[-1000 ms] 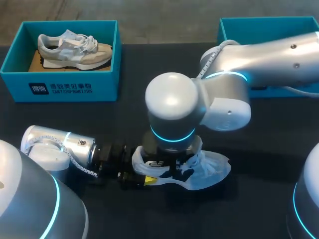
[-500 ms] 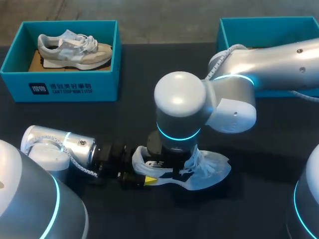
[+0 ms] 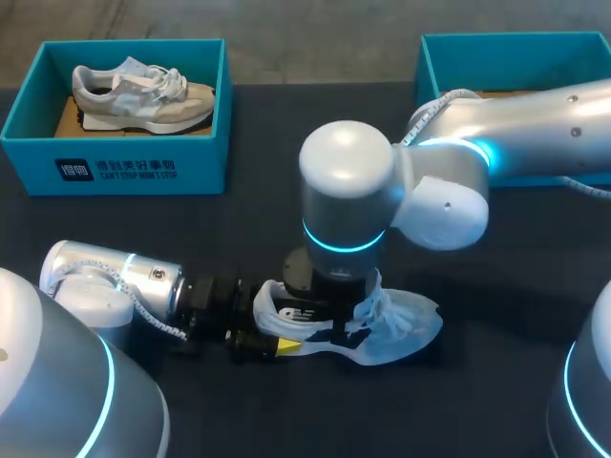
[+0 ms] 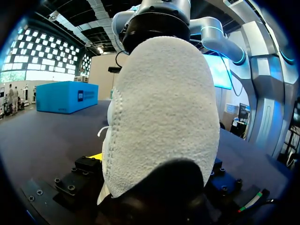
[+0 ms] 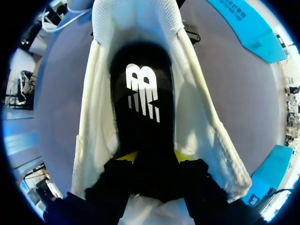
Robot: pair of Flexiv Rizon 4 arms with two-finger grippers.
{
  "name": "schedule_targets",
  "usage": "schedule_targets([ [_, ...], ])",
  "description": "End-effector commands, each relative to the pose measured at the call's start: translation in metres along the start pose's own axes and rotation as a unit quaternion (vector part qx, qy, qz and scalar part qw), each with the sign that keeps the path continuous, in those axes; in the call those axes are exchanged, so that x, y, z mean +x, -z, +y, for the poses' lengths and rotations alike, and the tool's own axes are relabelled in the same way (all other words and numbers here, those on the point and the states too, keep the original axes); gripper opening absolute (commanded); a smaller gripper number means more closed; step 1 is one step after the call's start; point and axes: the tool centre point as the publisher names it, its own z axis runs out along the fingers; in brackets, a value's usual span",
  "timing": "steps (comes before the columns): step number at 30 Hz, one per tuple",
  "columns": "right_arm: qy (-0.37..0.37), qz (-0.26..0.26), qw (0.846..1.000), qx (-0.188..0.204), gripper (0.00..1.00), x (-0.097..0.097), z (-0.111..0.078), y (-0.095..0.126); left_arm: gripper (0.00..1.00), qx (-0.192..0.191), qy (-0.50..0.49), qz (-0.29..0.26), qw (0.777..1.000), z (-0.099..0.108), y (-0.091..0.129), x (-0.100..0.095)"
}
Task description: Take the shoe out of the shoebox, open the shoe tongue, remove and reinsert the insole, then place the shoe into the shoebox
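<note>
The shoe (image 3: 396,324) lies on the desk (image 3: 248,229) with its long axis left to right, heel clamped in the left tool (image 3: 272,343), while the right tool (image 5: 157,161) stands straight above the opening, clamped across the black insole (image 5: 140,108), so removal is judged upward.

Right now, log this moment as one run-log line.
left gripper: shut on shoe heel | right gripper: shut on insole inside shoe | shoe: on table

Even overhead light; soft shadows; sheen on right arm (image 3: 336,162).
</note>
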Motion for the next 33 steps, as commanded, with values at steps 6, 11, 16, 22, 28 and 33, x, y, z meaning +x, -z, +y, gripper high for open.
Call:
schedule_targets([
  [6, 0.02, 0.088, 0.995, 0.034, 0.37, 0.021, 0.014, -0.03, 0.0, 0.001, 0.0, 0.0, 1.0, 0.003, 0.001, 0.001],
  [11, 0.016, 0.114, 0.993, 0.028, 0.26, 0.037, 0.014, -0.037, 0.0, 0.001, 0.0, 0.0, 1.0, 0.003, 0.001, 0.001],
  [16, 0.007, 0.121, 0.993, 0.006, 0.0, 0.048, 0.01, -0.041, 0.0, 0.001, 0.0, 0.0, 1.0, 0.003, 0.001, 0.001],
  [22, -0.001, 0.118, 0.993, -0.01, 0.0, 0.054, 0.004, -0.031, 0.0, 0.001, 0.0, 0.0, 1.0, 0.003, 0.001, 0.001],
  [28, -0.014, 0.089, 0.994, -0.062, 0.0, 0.054, -0.004, -0.008, 0.0, 0.001, 0.0, 0.0, 1.0, 0.003, 0.001, 0.001],
  [33, -0.034, 0.058, 0.993, -0.1, 0.0, 0.05, -0.007, 0.01, 0.0, 0.001, 0.0, 0.0, 1.0, 0.003, 0.001, 0.001],
])
